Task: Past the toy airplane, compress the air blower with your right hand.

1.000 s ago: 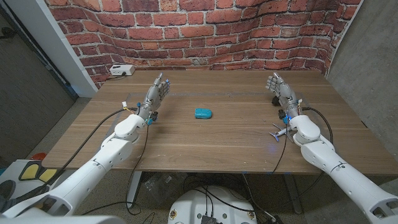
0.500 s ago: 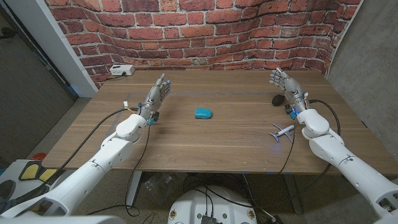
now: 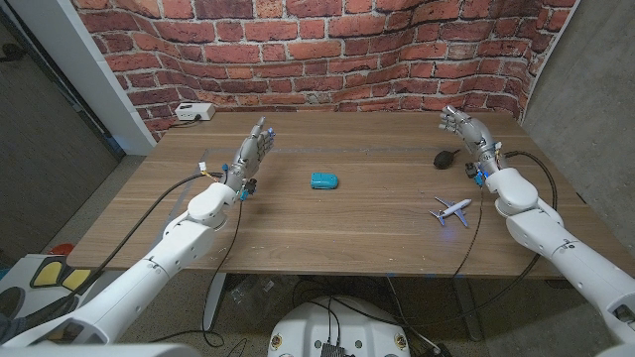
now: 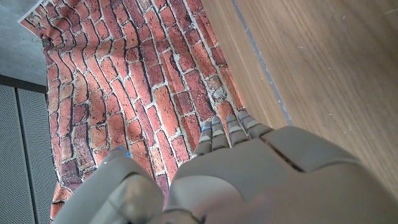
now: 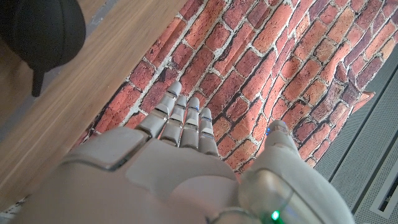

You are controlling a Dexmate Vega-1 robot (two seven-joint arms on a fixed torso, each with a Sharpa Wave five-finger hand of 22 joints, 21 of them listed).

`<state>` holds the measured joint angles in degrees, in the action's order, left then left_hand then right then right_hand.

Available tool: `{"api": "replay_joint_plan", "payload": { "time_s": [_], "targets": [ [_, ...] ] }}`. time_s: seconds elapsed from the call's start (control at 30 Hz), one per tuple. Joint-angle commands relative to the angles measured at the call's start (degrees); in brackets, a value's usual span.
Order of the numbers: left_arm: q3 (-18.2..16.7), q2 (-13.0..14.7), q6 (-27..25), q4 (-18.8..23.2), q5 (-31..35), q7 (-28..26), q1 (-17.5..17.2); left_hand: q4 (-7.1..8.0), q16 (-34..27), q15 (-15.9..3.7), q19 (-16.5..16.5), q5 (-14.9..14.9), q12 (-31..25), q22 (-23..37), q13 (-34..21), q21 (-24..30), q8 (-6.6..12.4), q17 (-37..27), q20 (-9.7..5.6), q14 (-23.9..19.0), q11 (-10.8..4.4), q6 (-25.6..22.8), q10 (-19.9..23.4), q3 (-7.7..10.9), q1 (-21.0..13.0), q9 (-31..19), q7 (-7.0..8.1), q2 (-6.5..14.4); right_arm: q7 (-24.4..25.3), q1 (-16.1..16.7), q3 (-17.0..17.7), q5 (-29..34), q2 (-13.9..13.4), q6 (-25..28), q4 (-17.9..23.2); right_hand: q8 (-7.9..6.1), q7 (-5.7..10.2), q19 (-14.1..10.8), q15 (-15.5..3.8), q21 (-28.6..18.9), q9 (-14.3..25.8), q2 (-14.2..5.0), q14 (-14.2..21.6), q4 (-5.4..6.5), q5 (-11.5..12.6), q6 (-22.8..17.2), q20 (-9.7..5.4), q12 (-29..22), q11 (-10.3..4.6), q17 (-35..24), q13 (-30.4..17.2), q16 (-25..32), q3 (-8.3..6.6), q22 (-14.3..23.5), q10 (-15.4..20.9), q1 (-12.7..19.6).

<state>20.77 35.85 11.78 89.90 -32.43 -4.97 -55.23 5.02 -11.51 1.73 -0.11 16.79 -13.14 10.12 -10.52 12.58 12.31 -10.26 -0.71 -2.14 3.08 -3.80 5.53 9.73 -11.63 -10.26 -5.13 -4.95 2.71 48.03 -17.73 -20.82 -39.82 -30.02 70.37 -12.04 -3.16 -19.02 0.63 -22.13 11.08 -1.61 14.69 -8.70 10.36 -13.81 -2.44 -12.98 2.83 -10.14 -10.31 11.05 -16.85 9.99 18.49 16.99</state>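
Note:
A black air blower lies at the table's far right, its bulb and thin nozzle also visible in the right wrist view. My right hand is raised just right of it, fingers partly bent and close together, holding nothing. A small white and blue toy airplane lies nearer the front, below that hand. My left hand is up at the left side of the table, fingers extended, holding nothing. Its fingers point toward the brick wall.
A teal oval object lies at the table's middle. A white box with a cable sits at the far left corner. A brick-pattern backdrop hangs behind the table; cables trail from both wrists.
My right hand has moved right and farther back, uncovering the air blower and the toy airplane. The left hand has stayed in place.

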Motion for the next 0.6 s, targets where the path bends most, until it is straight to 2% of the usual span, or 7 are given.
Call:
{"api": "replay_joint_plan", "payload": {
  "time_s": [0.03,0.33,0.47,0.6],
  "targets": [
    [-0.78,0.90,-0.92,2.64,0.59,-1.98,-1.57,-0.22,-0.28,0.09,0.61,0.09,-0.25,0.20,-0.32,0.09,0.30,-0.17,-0.12,-0.66,-0.02,-0.66,0.76,0.08,-0.47,-0.31,-0.08,-0.15,1.44,-1.58,-0.82,3.96,-1.54,-1.92,-2.86,0.12,0.17,-1.44,-0.35,-0.21,0.05,0.01,1.65,-0.62,-0.14,-0.76,-2.25,-0.31,-0.08,0.00,-0.20,0.48,-0.31,0.07,0.85,1.32],
    [-1.35,1.27,-1.17,4.67,0.94,-3.57,-3.22,-0.26,-0.26,0.10,0.74,0.06,-0.19,0.20,-0.33,0.04,0.31,-0.18,-0.08,-1.07,-0.09,-1.09,1.03,-0.05,-0.61,-0.32,0.07,-0.11,3.92,-1.70,-1.30,7.89,-3.32,-1.73,-2.64,0.18,0.15,-2.01,-0.42,-0.14,0.04,0.23,1.99,-0.67,-0.18,-0.84,-2.28,-0.33,-0.40,0.00,-0.19,0.41,-0.28,0.05,1.20,1.72],
    [-1.49,1.36,-1.22,5.52,1.16,-4.18,-3.93,-0.28,-0.23,0.10,0.81,0.06,-0.19,0.20,-0.33,0.04,0.31,-0.18,-0.05,-1.14,-0.06,-1.24,1.16,-0.09,-0.65,-0.32,0.04,-0.09,4.37,-1.81,-1.51,9.21,-4.28,-1.19,-2.15,0.20,0.36,-2.12,-0.47,-0.04,0.04,0.07,2.05,-0.67,-0.14,-0.87,-2.30,-0.24,-1.00,-0.01,-0.18,0.35,-0.39,0.04,1.15,2.04],
    [-1.59,1.37,-0.99,6.21,1.59,-4.71,-4.44,-0.29,-0.19,0.08,0.87,0.05,-0.17,0.20,-0.34,0.03,0.28,-0.18,0.03,-1.17,-0.10,-1.29,1.24,-0.12,-0.69,-0.32,0.04,-0.08,6.58,-1.97,-2.05,13.15,-5.73,0.11,-1.15,0.18,0.58,-2.21,-0.63,0.09,0.03,-0.18,2.23,-0.73,-0.08,-1.01,-2.30,-0.19,-1.22,-0.01,-0.17,0.31,-0.61,0.04,1.20,2.55]
  ]
}}
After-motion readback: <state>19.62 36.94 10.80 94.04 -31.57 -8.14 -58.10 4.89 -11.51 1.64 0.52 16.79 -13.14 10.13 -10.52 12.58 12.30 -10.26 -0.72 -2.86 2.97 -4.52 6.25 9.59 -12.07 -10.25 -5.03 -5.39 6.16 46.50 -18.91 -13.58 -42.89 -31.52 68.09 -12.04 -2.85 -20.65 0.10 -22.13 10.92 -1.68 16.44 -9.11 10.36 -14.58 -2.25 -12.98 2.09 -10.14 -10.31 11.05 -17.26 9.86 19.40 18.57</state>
